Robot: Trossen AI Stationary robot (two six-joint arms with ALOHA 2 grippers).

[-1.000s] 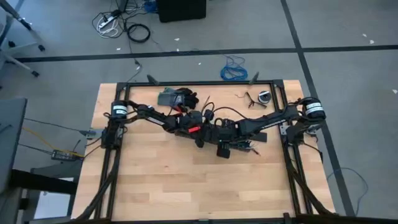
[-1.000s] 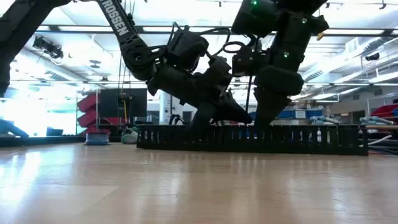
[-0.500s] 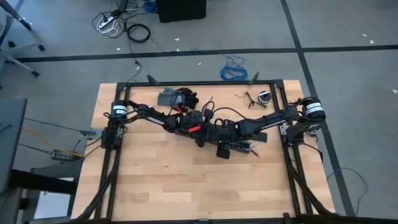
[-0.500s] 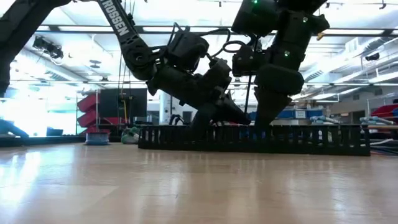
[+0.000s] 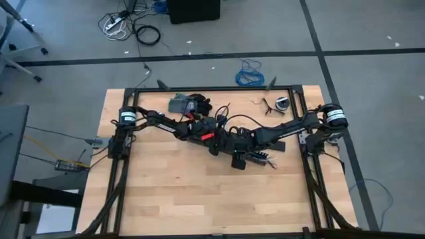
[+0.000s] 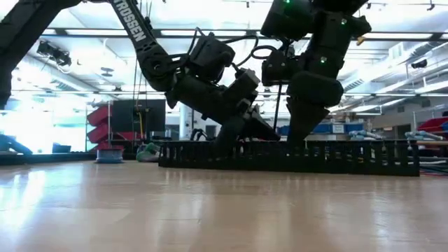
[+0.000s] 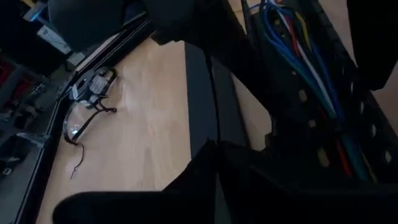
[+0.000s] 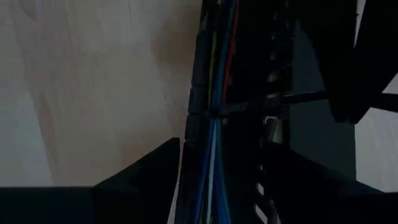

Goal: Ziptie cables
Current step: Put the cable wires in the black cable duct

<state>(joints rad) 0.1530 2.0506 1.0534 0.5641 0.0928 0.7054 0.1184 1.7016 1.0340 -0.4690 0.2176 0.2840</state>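
Wooden table (image 5: 166,192): bare over most of its near half, bordered by a black frame. Both arms reach inward and meet just behind the table's centre.

Black slotted cable channel (image 6: 336,157): lies flat on the table, long and low, running across the low view beneath both arms.

Left gripper (image 5: 214,141): down at the channel, angled in from the left. Whether its fingers are spread or closed cannot be determined; they are lost in shadow in every view.

Right gripper (image 5: 240,158): directly over the channel, just beside the left gripper. Its finger state likewise cannot be determined.

Cables (image 8: 214,93): a bundle of blue, yellow and red wires laid lengthwise inside the channel. A thin dark strip (image 8: 273,99), possibly a ziptie, crosses them.

Safety glasses (image 7: 84,115): on the table near the far frame rail, well apart from the channel.
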